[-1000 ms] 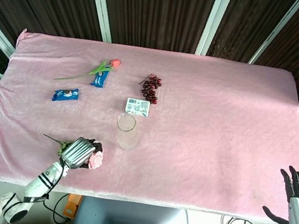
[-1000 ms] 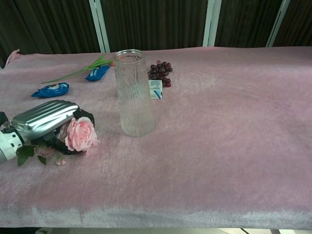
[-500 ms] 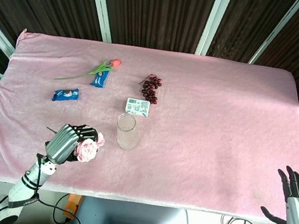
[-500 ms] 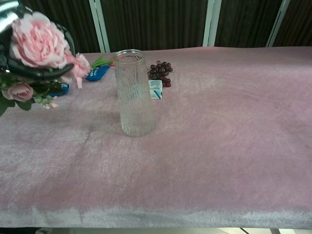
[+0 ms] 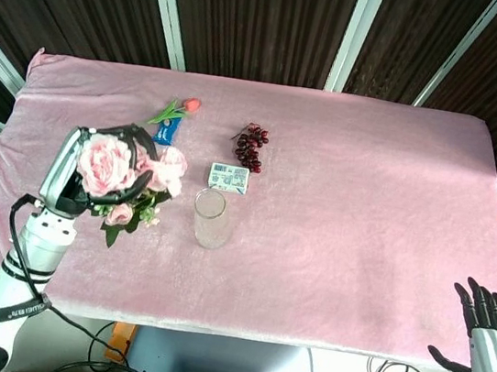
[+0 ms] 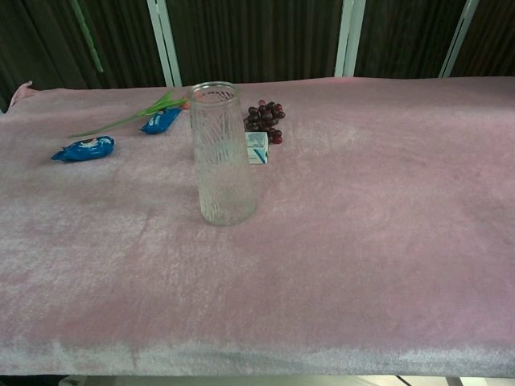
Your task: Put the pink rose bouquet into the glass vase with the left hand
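Observation:
My left hand grips the pink rose bouquet, raised high above the table's left side, blooms facing up toward the head camera. The bouquet hangs left of the glass vase, apart from it. The vase stands upright and empty near the table's middle. In the chest view only a thin green stem shows at the top left; the hand itself is out of that frame. My right hand is open, fingers spread, above the table's front right corner.
A pink cloth covers the table. Behind the vase lie a small white box and dark grapes. At the back left are a single tulip and two blue packets.
My left hand has lifted the bouquet from near the table's front edge up high and further back, out of the chest view. The right hand barely moved.

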Controlling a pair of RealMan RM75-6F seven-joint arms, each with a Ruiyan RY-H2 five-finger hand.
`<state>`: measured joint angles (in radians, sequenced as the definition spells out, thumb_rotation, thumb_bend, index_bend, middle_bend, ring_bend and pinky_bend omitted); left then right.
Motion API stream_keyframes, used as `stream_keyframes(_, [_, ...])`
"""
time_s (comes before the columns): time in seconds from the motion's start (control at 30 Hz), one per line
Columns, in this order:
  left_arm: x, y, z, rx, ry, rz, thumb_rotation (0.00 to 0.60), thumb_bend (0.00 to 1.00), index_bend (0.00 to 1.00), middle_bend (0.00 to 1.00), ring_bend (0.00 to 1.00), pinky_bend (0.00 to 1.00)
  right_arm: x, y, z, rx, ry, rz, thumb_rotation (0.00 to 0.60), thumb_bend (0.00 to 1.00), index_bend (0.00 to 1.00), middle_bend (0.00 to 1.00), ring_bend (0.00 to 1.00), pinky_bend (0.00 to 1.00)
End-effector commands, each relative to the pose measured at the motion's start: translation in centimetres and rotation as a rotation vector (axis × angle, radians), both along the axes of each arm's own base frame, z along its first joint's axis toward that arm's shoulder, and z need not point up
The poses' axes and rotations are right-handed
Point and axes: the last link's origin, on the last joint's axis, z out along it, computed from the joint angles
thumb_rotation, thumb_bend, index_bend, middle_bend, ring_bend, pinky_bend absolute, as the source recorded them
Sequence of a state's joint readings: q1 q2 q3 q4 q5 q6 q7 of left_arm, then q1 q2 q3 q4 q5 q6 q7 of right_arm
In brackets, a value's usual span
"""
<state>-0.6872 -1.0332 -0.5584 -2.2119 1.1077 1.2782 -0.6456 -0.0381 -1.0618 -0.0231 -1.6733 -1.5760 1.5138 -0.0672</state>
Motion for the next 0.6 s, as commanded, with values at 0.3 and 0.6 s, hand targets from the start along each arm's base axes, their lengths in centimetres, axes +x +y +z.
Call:
stream_keyframes(0.3, [7.2,4.5,-0.4,-0.09,-0.134,-0.02,0.6,0.48,0.81,0.81,0.72,0.82,-0.3,-0.2,1.0,-0.034,-0.029,-0.009,0.6,0.18,0.0,0.0,0.0,0.0])
stream_keyframes(0.6, [6.6,7.5,-3.7,-0.068,-0.086,0.058,0.6,0.48,0.81,0.81,0.72,0.82,-0.4,-0.5,1.2,-0.035,-0.035,-0.014,0.6,0.18,0.0,0.0,0.0,0.0])
